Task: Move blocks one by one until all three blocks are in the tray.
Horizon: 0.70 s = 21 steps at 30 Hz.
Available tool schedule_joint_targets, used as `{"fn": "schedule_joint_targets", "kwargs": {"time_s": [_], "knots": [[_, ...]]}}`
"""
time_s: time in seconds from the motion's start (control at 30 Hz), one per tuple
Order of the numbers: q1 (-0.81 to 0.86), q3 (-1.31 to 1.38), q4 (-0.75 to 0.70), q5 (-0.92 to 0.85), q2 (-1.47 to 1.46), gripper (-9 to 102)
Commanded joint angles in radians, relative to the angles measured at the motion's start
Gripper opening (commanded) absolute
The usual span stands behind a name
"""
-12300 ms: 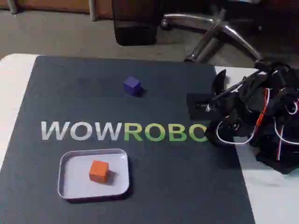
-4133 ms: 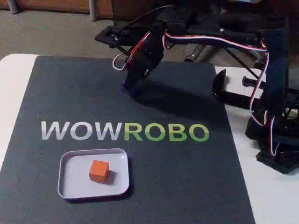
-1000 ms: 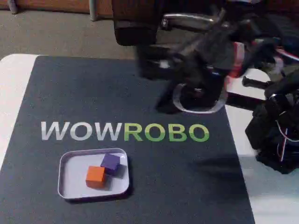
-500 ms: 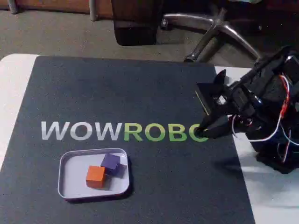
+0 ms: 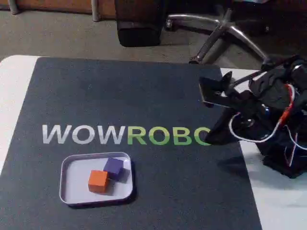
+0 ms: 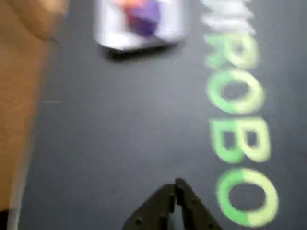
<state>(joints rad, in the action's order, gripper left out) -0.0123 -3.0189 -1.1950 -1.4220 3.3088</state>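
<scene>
The white tray [image 5: 68,190] sits on the dark mat near its front left in the fixed view. An orange block [image 5: 98,181] and a purple block [image 5: 113,167] rest inside it, touching each other. My gripper [image 5: 211,138] is pulled back at the mat's right edge, far from the tray. The wrist view is blurred: the two black fingertips [image 6: 169,196] meet at a point, so my gripper [image 6: 175,188] is shut on nothing. The tray [image 6: 108,29] lies at the top of that view with the purple block [image 6: 147,21] and the orange block [image 6: 128,6] in it.
The mat [image 5: 144,86] carries WOWROBO lettering [image 5: 124,135] across its middle. The arm's base and wires [image 5: 283,139] stand at the right on the white table [image 5: 14,81]. An office chair base [image 5: 225,28] is on the floor behind.
The purple block, earlier at the back of the mat, now lies in the tray beside the orange one. In the last second the arm rose.
</scene>
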Motion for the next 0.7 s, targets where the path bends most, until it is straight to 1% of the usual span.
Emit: {"fn": "schedule_joint_targets", "kwargs": {"time_s": [0.0,0.17,0.27,0.5,0.67], "knots": [[0.057,-0.052,-0.003,-0.041,0.0,-8],[0.152,-0.149,0.003,-0.179,-0.002,-8],[0.179,-0.15,-0.04,-0.232,-0.002,-8],[0.253,-0.15,-0.087,-0.334,-0.002,-8],[0.264,-0.15,-0.087,-0.345,-0.002,-8]]}}
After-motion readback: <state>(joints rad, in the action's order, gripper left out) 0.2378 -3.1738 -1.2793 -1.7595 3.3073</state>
